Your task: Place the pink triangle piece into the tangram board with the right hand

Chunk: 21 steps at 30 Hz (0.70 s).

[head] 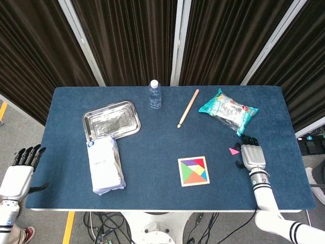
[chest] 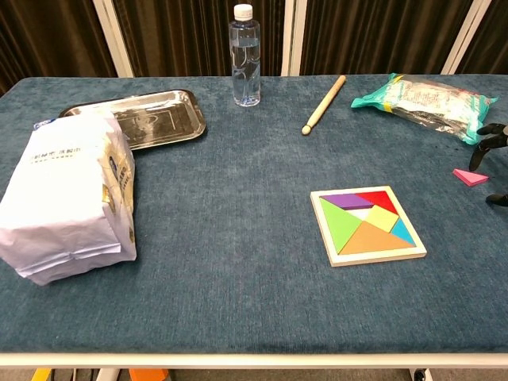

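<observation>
The pink triangle piece (head: 233, 151) (chest: 471, 177) lies flat on the blue table, right of the tangram board (head: 193, 171) (chest: 367, 225). The board holds several coloured pieces, with a small white gap near its middle. My right hand (head: 252, 156) hovers just right of the pink triangle with its fingers spread and nothing in them; in the chest view only its dark fingertips (chest: 492, 141) show at the right edge. My left hand (head: 20, 175) hangs off the table's left side, fingers apart and empty.
A green snack bag (head: 228, 111) lies behind the right hand. A wooden stick (head: 188, 108) and a water bottle (head: 155, 94) stand at the back centre. A metal tray (head: 111, 120) and a white paper bag (head: 105, 164) occupy the left side.
</observation>
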Tool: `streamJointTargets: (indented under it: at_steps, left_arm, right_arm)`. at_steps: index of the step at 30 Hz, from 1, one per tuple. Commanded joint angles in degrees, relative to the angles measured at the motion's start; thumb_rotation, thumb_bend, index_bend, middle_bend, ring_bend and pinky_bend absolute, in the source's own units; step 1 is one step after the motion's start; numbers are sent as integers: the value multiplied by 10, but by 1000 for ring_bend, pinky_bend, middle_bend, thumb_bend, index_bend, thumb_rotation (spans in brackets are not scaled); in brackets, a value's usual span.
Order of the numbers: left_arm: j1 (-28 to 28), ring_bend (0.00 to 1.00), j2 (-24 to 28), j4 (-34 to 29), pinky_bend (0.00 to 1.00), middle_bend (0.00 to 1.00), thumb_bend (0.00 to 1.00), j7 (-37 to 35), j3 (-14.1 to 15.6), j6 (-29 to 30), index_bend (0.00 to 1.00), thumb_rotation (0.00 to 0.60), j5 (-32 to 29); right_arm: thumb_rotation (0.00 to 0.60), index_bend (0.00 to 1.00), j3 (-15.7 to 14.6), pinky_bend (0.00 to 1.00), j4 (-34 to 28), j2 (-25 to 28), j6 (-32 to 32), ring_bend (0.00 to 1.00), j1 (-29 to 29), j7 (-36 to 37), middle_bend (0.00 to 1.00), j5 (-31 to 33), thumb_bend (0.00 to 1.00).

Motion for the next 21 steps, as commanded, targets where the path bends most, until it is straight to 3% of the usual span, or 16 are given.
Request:
streamJointTargets:
  at_steps: [1,21]
  left_arm:
    - [-1,0,1,1,0,0,0,-2,0,-1,0,600,0]
    - [-3,0,3,0,0,0,0,-6,-2,-1,0,600,0]
  right_arm:
    - [600,357,2,0,-2,2,-1,0,4,-1,0,3,172]
    - [600,421,-10,0,-11,4,-21,0,39,-30,0,47,175]
